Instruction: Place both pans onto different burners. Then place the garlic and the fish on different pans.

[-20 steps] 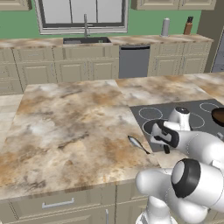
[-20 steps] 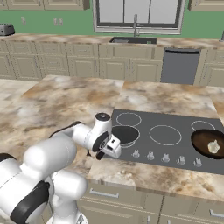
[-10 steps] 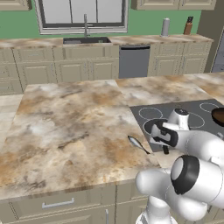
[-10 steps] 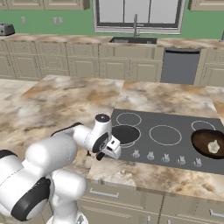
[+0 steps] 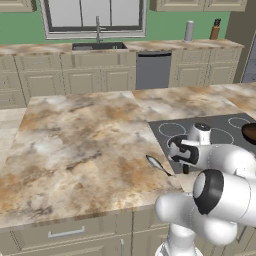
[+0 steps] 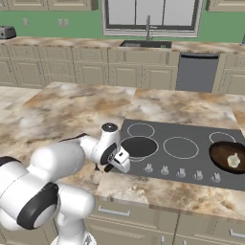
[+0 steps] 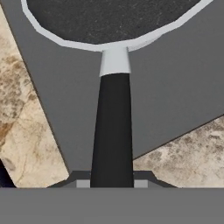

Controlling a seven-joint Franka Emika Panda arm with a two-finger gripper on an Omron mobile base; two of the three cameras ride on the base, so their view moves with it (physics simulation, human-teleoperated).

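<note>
**Gripper clamped on the black pan's handle at the cooktop edge**

Gripper (image 7: 112,183) fingers sit closed narrowly around the long black handle (image 7: 112,131) of the flat black pan (image 7: 109,19), seen from the hand camera. Straight ahead of the gripper, the handle runs to a short silver neck and then to the pan's pale rim and speckled dark inside. The pan rests on the dark grey cooktop (image 7: 175,87), and from the right base camera the black pan (image 6: 139,146) lies just beyond the gripper (image 6: 115,163), over a front burner ring. Well off to the gripper's right along the cooktop, the brown pan (image 6: 228,158) sits on another burner with a pale garlic (image 6: 233,160) inside it. On the marble counter (image 5: 80,145) to the gripper's left, just beside the cooktop's edge, lies the small silver fish (image 5: 156,163).
</note>
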